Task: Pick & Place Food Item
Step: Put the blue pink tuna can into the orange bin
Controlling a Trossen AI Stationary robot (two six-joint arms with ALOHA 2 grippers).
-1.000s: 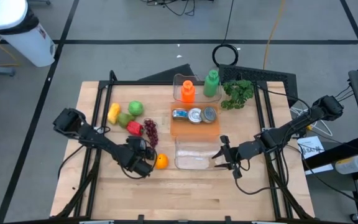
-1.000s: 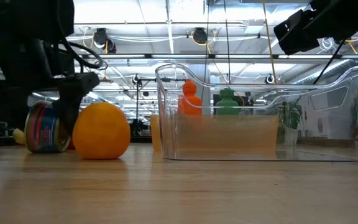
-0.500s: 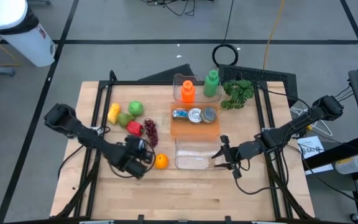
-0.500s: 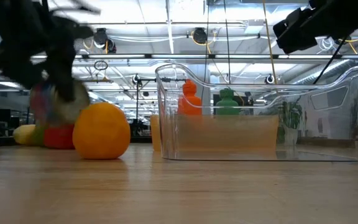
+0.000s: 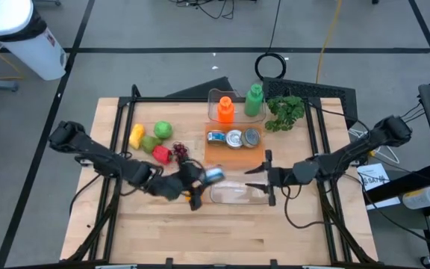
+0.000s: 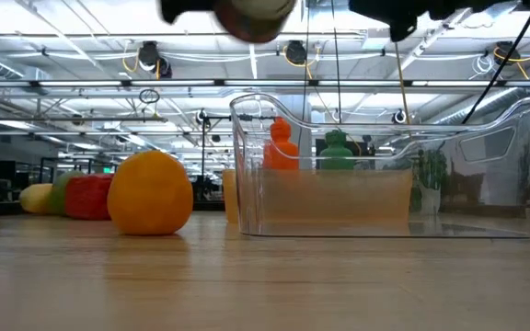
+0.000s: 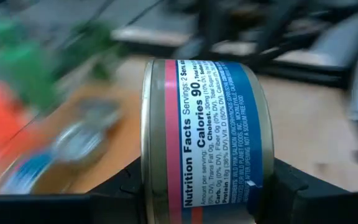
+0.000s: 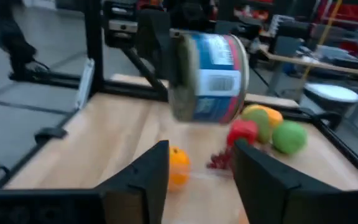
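A can with a blue and pink label [image 7: 204, 124] hangs high above the table, with my left gripper [image 5: 200, 183] shut on it. In the high view the can [image 5: 213, 175] is over the left end of the clear container [image 5: 234, 196], which rests on its base. An orange [image 6: 150, 193] lies on the table left of the container. My right gripper [image 5: 256, 179] hovers open over the container's right end, pointing at the can [image 8: 210, 78], nothing between its fingers. My left gripper pinches the can between its two fingers, one finger [image 7: 123, 190] on each flat end [image 7: 146, 174]. The fingers come nearly level from the table's left. The can is lifted clear, lying on its side with the label's print toward the wrist camera.
A yellow fruit [image 5: 136, 134], green apple [image 5: 163, 129], red pepper [image 5: 161, 153] and grapes [image 5: 179, 153] lie at the left. An orange tray with cans [image 5: 234, 138] is behind the container. Farther back stand an orange bottle [image 5: 225, 110], a green bottle [image 5: 254, 101] and a leafy plant [image 5: 286, 110].
My left gripper has taken hold of the can that lay on its side on the table left of the orange. It has lifted the can high, rolled its wrist, and carried it right toward the clear container; the can still lies on its side. My right gripper has tipped up and risen slightly.
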